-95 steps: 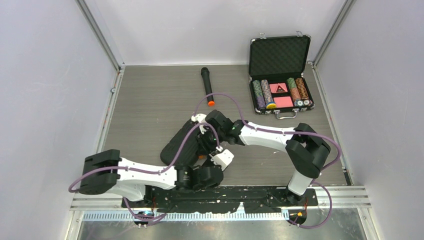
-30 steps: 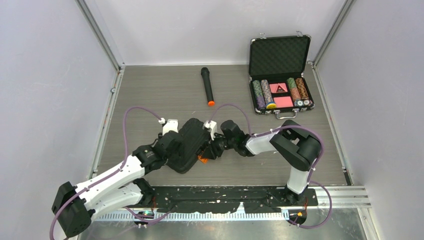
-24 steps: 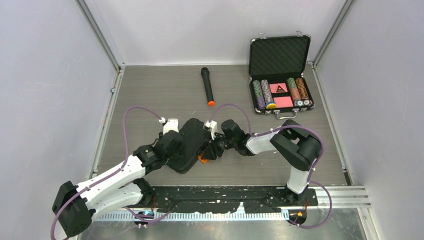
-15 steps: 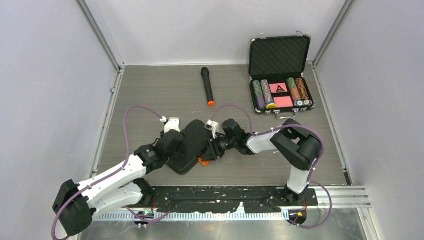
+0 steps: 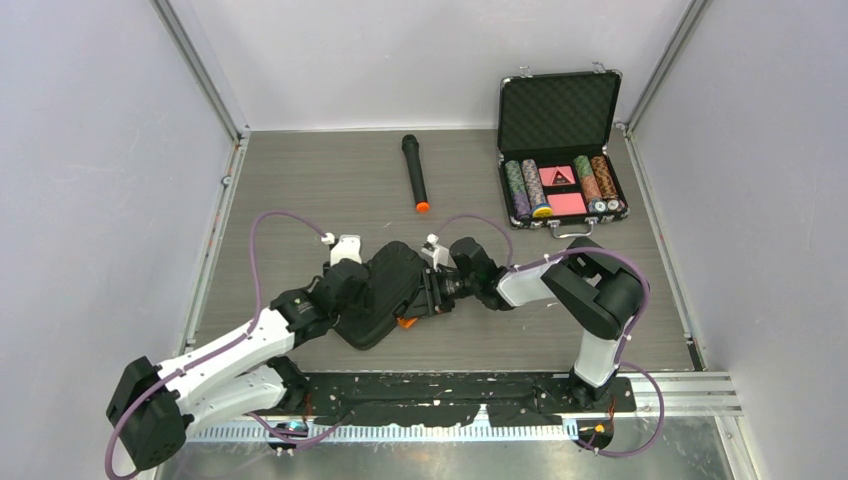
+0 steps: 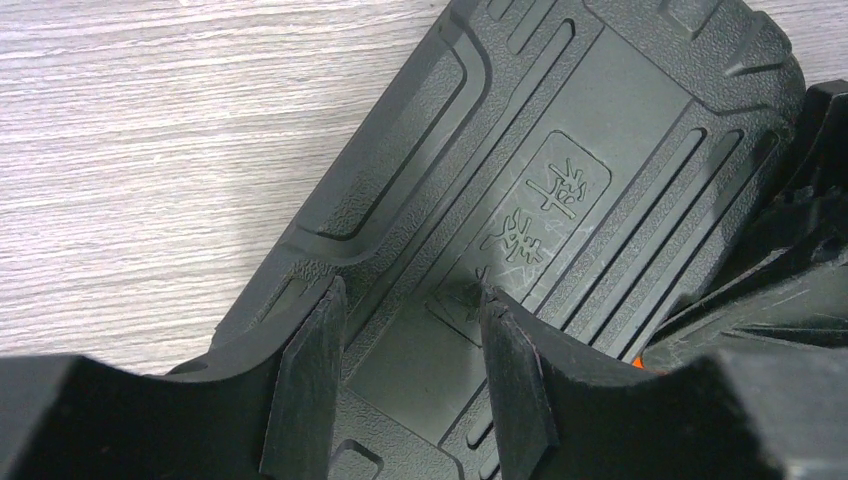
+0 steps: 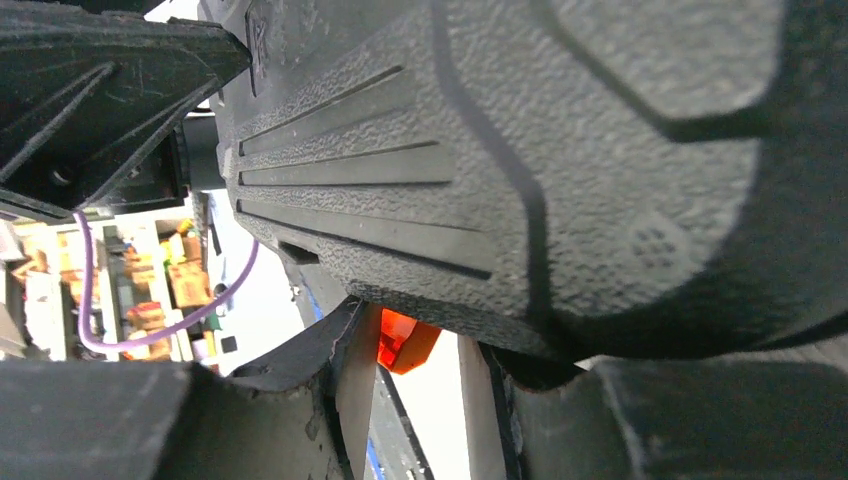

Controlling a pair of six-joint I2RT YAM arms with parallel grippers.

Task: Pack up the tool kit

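Note:
The tool kit (image 5: 385, 290) is a black ribbed clamshell case lying shut on the table between the two arms. My left gripper (image 5: 358, 294) reaches in from the left. In the left wrist view the left gripper (image 6: 412, 292) has closed on the case, holding it between its fingers. My right gripper (image 5: 430, 294) is at the case's right edge. In the right wrist view the right gripper (image 7: 420, 345) is open under the case edge (image 7: 480, 150). The orange latch (image 7: 400, 340) sits between its fingers, with a gap to one finger.
A black microphone (image 5: 414, 172) with an orange end lies at the back centre. An open metal-edged case of poker chips (image 5: 560, 150) stands at the back right. Grey walls enclose the table (image 5: 300, 190), and the arms' base rail (image 5: 440, 395) runs along the near edge.
The left arm, earlier at the case's near side, now reaches over it from the left. In the last second the case turned slightly and the right gripper crept right and back.

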